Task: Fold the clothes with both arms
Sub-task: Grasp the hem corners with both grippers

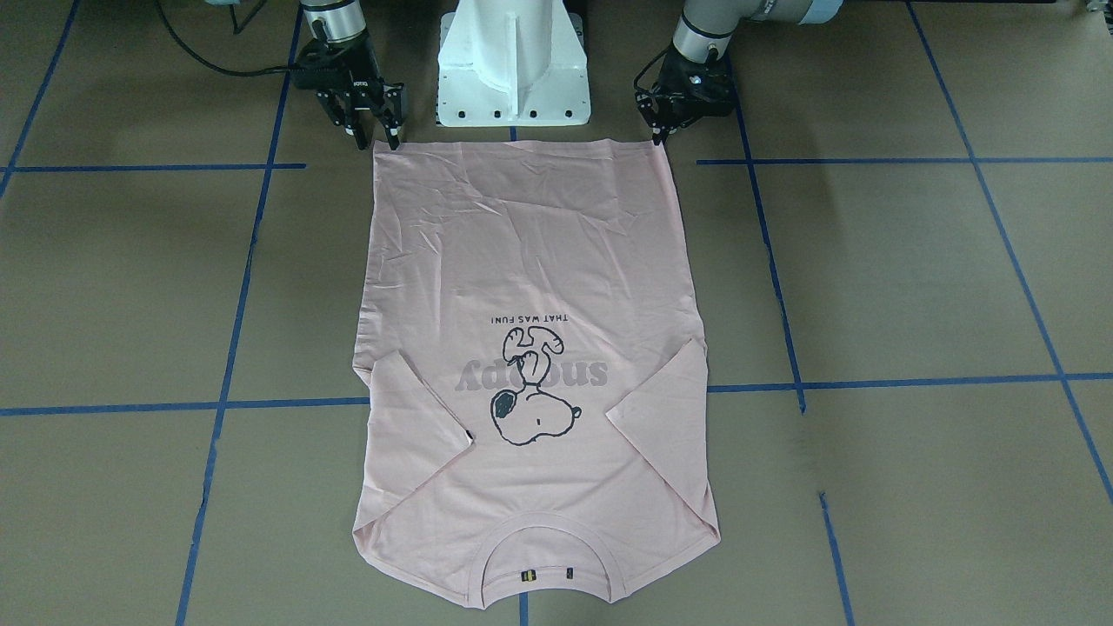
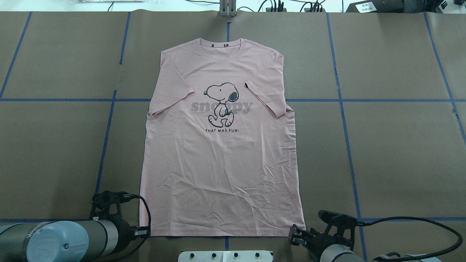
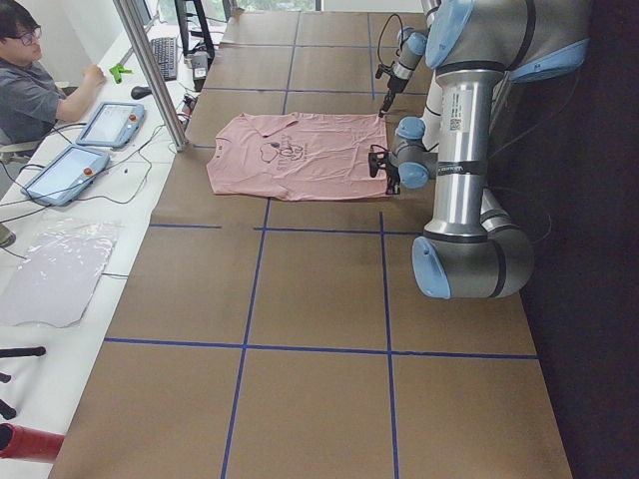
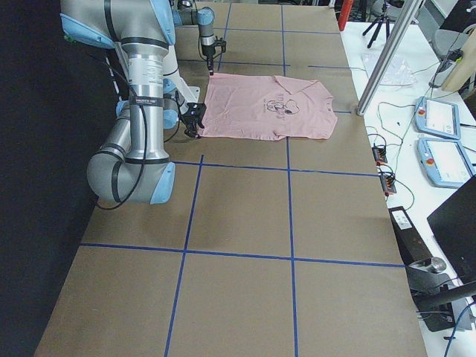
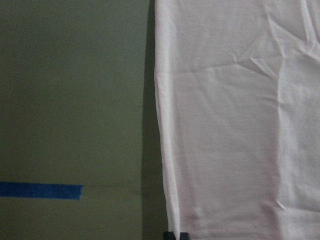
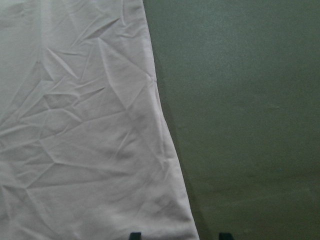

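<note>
The pale pink T-shirt (image 1: pixel 530 261) lies flat and face up on the brown table, dog print showing, both sleeves folded inward, neck away from me (image 2: pixel 222 163). My left gripper (image 1: pixel 659 132) is low at the near hem corner on my left (image 2: pixel 145 232). In the left wrist view its fingertips (image 5: pixel 176 235) sit close together on that corner of the shirt (image 5: pixel 235 125). My right gripper (image 1: pixel 376 137) is at the other hem corner (image 2: pixel 294 235). It is open, its fingertips (image 6: pixel 134 235) straddling the shirt's edge (image 6: pixel 85 125).
The white pedestal (image 1: pixel 513 69) stands between the arms just behind the hem. Blue tape lines (image 2: pixel 109 127) grid the table. An operator (image 3: pixel 30 90) with tablets (image 3: pixel 105 125) sits at the far side; cables (image 2: pixel 418 222) trail from the right arm.
</note>
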Robot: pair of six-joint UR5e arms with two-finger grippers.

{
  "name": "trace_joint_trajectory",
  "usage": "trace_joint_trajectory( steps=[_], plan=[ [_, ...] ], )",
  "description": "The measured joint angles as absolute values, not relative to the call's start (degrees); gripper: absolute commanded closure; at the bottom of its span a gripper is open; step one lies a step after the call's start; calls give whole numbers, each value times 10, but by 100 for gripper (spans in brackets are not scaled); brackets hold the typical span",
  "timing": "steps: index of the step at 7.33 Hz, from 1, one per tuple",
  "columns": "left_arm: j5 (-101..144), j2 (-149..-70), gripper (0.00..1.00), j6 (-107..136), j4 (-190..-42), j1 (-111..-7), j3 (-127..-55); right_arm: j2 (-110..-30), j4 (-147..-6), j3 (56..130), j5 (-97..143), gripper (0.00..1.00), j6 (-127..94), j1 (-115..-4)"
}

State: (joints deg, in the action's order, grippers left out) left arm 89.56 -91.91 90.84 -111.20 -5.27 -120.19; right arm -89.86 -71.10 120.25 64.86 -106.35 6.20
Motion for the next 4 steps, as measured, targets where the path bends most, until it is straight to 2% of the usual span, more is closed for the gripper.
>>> trace_joint_trajectory(
  steps=[2,4],
  plan=[
    [896,-919,100,908,-1113,-53,-1202,-898,-711,1202,649,44,-1063,62],
    [896,-918,100,908,-1113,-53,-1201,-899,-712,1201,649,58,-1062,62]
  ],
)
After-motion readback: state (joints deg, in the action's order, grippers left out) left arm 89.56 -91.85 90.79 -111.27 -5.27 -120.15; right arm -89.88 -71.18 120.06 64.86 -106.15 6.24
